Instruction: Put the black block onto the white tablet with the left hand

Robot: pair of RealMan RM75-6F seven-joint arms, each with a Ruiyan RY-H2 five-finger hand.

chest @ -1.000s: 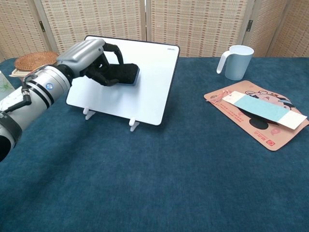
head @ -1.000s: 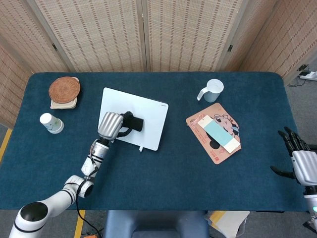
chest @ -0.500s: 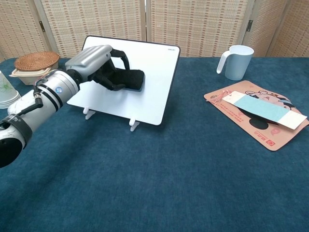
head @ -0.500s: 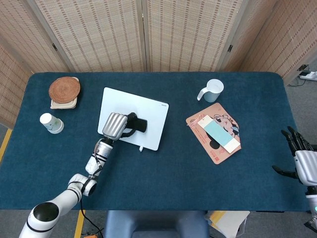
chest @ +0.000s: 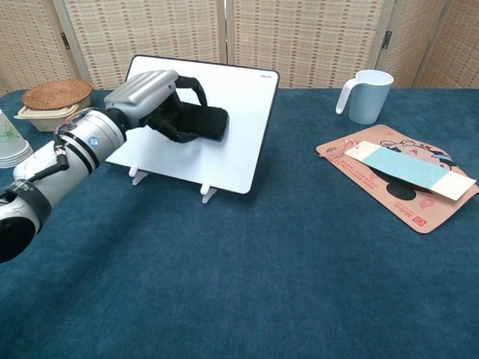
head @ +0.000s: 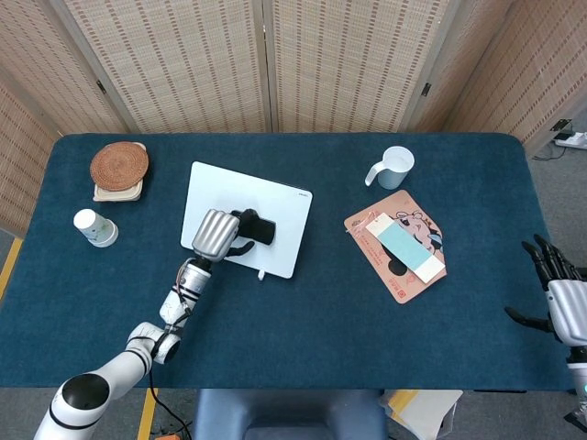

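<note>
From my seat the whole job sits on a dark blue cloth-covered table (chest: 247,284), fuzzy like felt, with a wide bare stretch at the near edge. My right hand (head: 557,286) hangs off the near right corner of the table, over the grey floor, fingers spread apart and holding nothing.

A bit further in, my left hand (chest: 153,101) is over the white tablet (chest: 232,142), fingers curled around the black block (chest: 203,123). The block is over the tablet's face, roughly mid-panel; I can't tell for sure whether it's actually touching the surface. The tablet leans tilted on two small white feet. Off to the right at about the same depth lies a pinkish cartoon card (head: 396,244) with a light blue and white strip on top of it.

Further back, a pale mug (chest: 365,96) stands beyond the card. On the far left there's a paper cup (head: 89,225) and behind it a woven round lid (head: 119,165) on a beige box.

Behind the table runs a folding screen (head: 266,64) of woven beige panels.
</note>
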